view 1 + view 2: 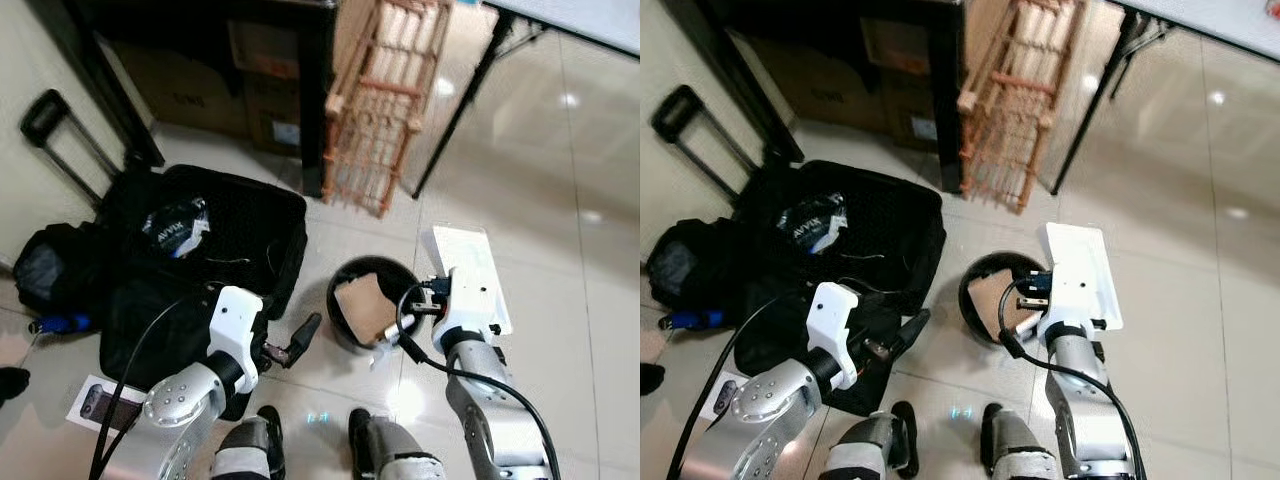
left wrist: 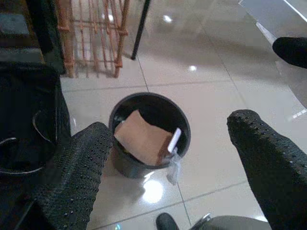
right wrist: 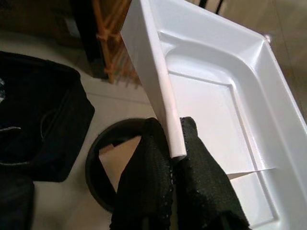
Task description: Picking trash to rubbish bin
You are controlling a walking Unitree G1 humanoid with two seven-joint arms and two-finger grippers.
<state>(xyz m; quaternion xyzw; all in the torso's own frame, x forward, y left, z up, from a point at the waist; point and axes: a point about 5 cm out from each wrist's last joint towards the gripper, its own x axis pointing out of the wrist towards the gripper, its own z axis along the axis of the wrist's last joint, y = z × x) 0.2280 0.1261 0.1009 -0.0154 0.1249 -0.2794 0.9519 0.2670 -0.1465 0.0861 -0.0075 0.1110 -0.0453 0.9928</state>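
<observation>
The right gripper [image 3: 173, 155] pinches a white tray's [image 3: 225, 96] rim just right of the black bin [image 1: 352, 330] — cardboard [image 2: 141, 136] inside; the left gripper [image 2: 168, 158] hovers spread.

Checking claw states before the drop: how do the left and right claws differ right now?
The left claw is open and holds nothing; the right claw is shut on the rim of the white tray. The left claw hangs beside the black suitcase; the right one is by the right side of the rubbish bin. Both look toward that bin.
</observation>
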